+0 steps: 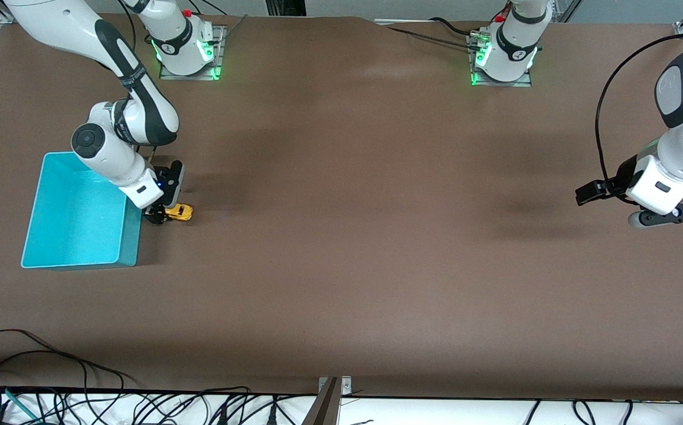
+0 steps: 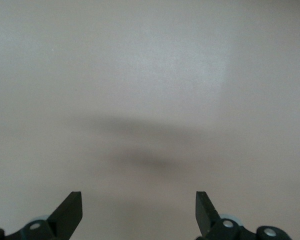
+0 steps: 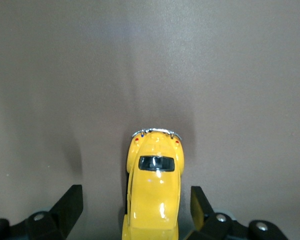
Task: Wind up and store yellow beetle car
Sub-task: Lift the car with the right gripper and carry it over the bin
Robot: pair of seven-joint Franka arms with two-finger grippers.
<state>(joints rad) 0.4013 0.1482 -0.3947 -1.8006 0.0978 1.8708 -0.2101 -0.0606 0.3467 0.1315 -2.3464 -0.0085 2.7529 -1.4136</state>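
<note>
Yellow beetle car (image 3: 153, 197) sits on the brown table (image 1: 341, 265), just beside the turquoise bin (image 1: 52, 236); the right gripper (image 1: 157, 215) straddles it, fingers (image 3: 69, 207) apart, not yet pinching; the next move is probably closing squarely on the body; left gripper (image 2: 139, 212) waits open over bare table.

The left claw (image 2: 139, 212) hangs over bare surface (image 2: 150, 75) — its two dark fingertips (image 2: 70, 210) spread wide apart — casting a soft shadow (image 2: 140, 145) below.

Pretty even overhead light, soft blurry shadows on the brown table (image 1: 341, 265), pale washed-out glare in the left wrist view, green glow at the arm bases (image 1: 188, 59)
</note>
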